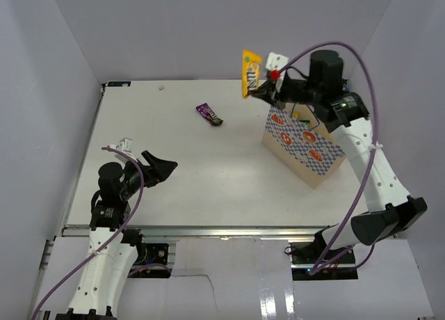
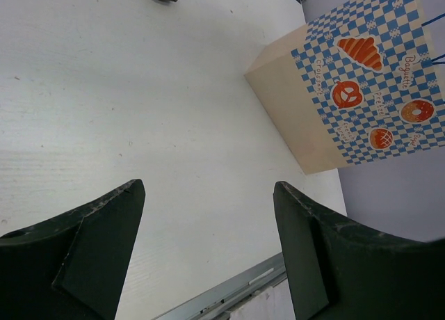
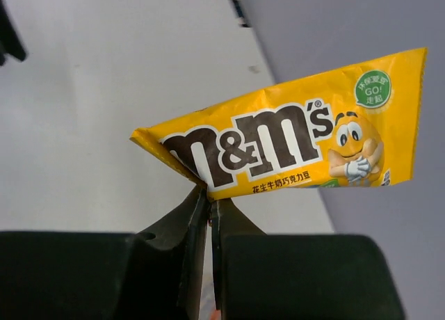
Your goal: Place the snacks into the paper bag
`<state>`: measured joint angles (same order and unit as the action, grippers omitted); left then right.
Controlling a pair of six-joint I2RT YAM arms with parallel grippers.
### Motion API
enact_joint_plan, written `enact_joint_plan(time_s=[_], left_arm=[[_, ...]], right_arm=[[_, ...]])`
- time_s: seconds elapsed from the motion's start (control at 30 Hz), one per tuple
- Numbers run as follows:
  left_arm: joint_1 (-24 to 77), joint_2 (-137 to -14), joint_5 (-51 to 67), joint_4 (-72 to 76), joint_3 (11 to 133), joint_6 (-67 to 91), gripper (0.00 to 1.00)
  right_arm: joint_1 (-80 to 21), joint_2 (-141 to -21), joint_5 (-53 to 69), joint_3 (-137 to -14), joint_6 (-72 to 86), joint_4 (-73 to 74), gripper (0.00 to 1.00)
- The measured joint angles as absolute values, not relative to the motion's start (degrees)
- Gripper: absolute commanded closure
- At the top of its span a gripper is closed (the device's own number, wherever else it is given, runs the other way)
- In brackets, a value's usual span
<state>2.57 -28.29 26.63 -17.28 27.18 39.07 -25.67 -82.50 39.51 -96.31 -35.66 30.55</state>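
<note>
right hand (image 1: 266,89) was clamped on the yellow M&M's pack (image 1: 250,72), long axis upright | paper bag (image 1: 306,145) sat just right of it, lower | left hand (image 1: 161,168) gaped open, well apart

My white table (image 1: 208,188) sits boxed by plain pale walls (image 1: 49,76) on three sides; a metal rail (image 1: 208,231) edges it.

A yellow M&M's pack (image 3: 292,142) is hanging in the air, pinched by its lower edge in the right tool (image 3: 209,198), printed face showing. The paper bag (image 1: 304,145), tan with a blue-white checkered front and orange-red bakery pictures, is standing on the desk (image 1: 208,181) just below that tool. A purple packet (image 1: 208,114) is lying flat on the desk, well off to that tool's left.
</note>
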Motion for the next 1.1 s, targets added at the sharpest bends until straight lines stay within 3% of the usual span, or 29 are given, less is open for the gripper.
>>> enact_joint_plan(time_s=[0.27,0.7,0.93,1.1], left_arm=[[2.6,-32.1,28.8,-13.6,25.5,40.4,0.14],[2.6,-37.4,31.1,-7.9,24.8,41.1,0.13],[2.6,-40.9,31.3,-5.4,24.8,42.7,0.07],[2.6,-47.5,31.1,-2.2,25.4,44.9,0.02]], right_arm=[[-6.7,-79.0,40.2,-105.4,-42.1,34.7,0.92],[1.8,-80.2,32.7,-106.5,-59.4,49.8,0.92],[2.1,-80.6,30.2,-105.9,-69.9,58.7,0.92],[2.1,-80.6,28.4,-103.9,-74.8,63.8,0.86]])
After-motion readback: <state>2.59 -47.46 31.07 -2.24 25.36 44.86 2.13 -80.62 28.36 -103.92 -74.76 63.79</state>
